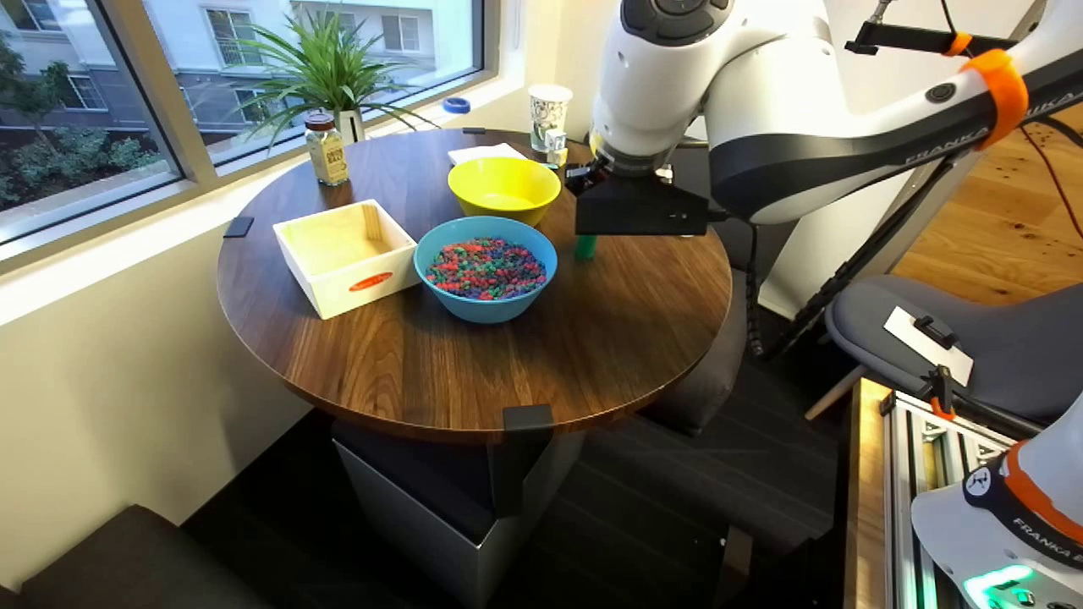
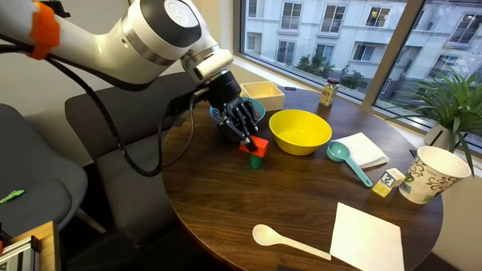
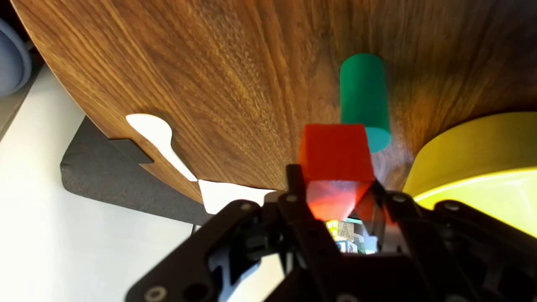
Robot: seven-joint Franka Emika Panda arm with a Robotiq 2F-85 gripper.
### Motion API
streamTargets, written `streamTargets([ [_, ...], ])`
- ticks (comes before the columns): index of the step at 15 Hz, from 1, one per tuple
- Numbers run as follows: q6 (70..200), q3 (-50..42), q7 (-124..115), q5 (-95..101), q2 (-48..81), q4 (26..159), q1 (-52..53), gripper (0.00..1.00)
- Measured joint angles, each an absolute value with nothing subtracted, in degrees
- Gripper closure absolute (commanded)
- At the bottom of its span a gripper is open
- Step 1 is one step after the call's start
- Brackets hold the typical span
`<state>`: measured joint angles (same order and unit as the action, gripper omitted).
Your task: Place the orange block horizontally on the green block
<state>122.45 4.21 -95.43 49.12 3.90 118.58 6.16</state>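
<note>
- Grpr (image 3: 336, 181): pinching orange blk (image 2: 260, 145), long side approx. level.
- Orange blk: above upright green blk (image 2: 255, 162), partly hiding it in wrist view; can't tell if touching.
- Green blk: standing on wood tbl (image 2: 226, 195), near yellow bowl (image 2: 299, 147).
- Blue bowl (image 1: 486, 311) w/ beads (image 1: 486, 266): near yellow bowl, wood box (image 1: 334, 296) alongside.
- Pale spoon (image 2: 268, 235): well apart from blks, handle end by paper sheet (image 2: 367, 239).

In an exterior view the arm (image 2: 141, 52) extends from the upper left, its gripper (image 2: 253, 140) slanting down near the frame's centre, jaws clamped.
</note>
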Motion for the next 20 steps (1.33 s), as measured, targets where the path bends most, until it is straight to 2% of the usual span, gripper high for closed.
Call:
streamTargets([
  [20, 122.45, 4.97, -100.38, 55.57, 5.64, 118.62, 6.81, 0.92],
])
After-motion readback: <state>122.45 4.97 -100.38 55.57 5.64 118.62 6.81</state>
